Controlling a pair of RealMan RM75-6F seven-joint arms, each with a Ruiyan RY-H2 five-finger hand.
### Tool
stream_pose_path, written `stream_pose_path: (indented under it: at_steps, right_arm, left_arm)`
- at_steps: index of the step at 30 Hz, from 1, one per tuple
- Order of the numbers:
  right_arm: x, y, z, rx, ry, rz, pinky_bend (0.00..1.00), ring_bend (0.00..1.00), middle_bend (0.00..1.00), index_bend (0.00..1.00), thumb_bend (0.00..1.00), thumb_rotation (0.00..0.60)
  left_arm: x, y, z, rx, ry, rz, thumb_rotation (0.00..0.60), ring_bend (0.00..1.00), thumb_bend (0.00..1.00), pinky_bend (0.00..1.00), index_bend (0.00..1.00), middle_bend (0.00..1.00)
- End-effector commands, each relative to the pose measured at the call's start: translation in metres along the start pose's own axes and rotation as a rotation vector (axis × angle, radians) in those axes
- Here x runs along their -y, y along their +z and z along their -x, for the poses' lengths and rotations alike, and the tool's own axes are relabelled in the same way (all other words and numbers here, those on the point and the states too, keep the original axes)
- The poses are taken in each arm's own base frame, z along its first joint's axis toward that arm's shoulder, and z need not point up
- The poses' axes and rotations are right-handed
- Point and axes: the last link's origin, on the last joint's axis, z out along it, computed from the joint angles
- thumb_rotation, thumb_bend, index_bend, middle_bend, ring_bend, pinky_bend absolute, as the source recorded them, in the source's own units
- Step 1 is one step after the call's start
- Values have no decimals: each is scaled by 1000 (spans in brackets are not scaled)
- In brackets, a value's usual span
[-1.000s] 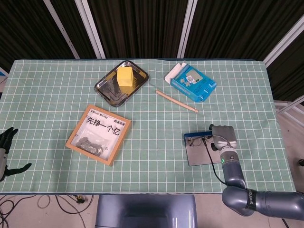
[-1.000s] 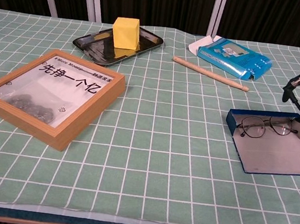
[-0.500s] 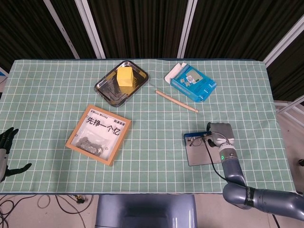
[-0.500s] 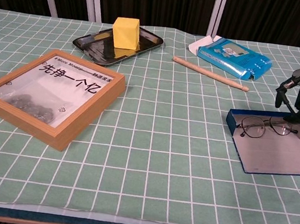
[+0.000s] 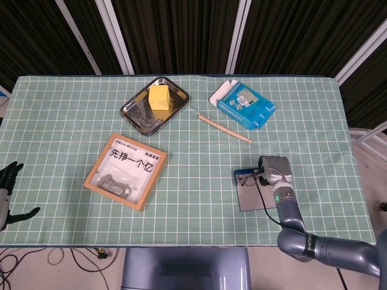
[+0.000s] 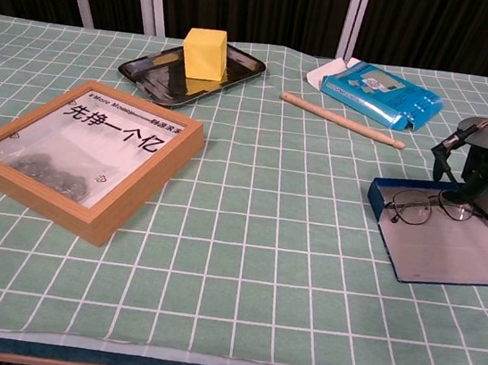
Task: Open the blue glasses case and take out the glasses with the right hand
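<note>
Glasses [image 6: 427,207], one pair, in one open blue case [image 6: 447,250]; right hand [image 6: 474,157] above, grip unclear.

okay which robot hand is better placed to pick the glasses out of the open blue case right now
The right robot hand. It hangs directly over the glasses in the open blue case, fingers pointing down at them. The left robot hand sits at the far left table edge, well away.
</note>
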Motion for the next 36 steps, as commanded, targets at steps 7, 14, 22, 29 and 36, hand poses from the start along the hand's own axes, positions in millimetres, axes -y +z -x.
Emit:
stream_pose_path:
  at_steps: [7,14,22,29,36]
  right_arm:
    - [2,4,1,8,1,10,1000,1000,923,431,473,600]
    - [-1,7,4,21,10,31,1000,1000,923,431,493,600]
    - [0,8,4,23,12,32,1000,1000,923,431,494,600]
    - [-1,8,4,28,13,41,1000,1000,923,440,497,600]
    - [-3,10,7,40,14,53,1000,1000,923,441,497,600]
  left_arm:
    - [0,1,0,1,0,-3,600,0,42,0,0,0]
    - [0,1,0,2,0,-3,600,0,42,0,0,0]
    - [0,1,0,2,0,-4,600,0,43,0,0,0]
    - [1,1,0,0,-2,-5,600,0,43,0,0,0]
    - [1,1,0,0,-2,-6,600,0,42,0,0,0]
